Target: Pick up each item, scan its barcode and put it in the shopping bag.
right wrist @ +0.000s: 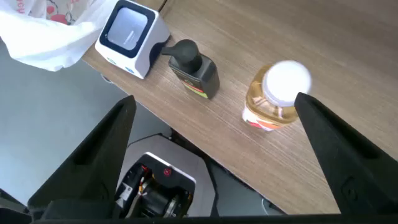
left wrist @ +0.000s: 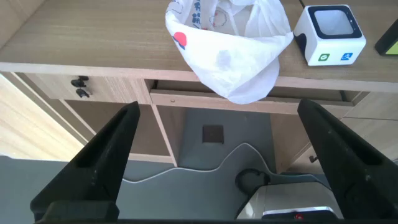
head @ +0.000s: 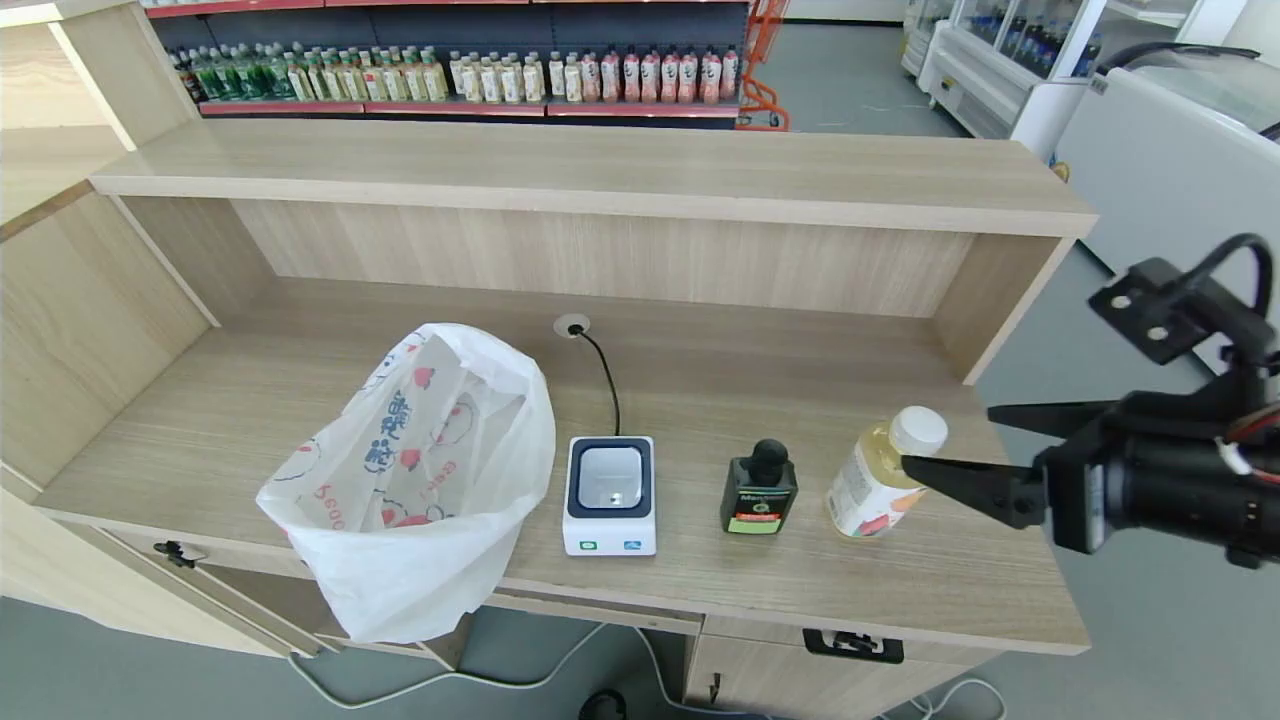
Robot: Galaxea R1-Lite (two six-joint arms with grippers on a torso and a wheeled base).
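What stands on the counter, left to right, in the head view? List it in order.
shopping bag → scanner → dark pump bottle → white-capped drink bottle

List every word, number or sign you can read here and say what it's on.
None reads clearly.
White plastic shopping bag: blue and red print, too creased to read.
White box scanner: green and blue icons, no legible words.
Small dark pump bottle: label too small.
Yellow drink bottle with white cap: label blurred.
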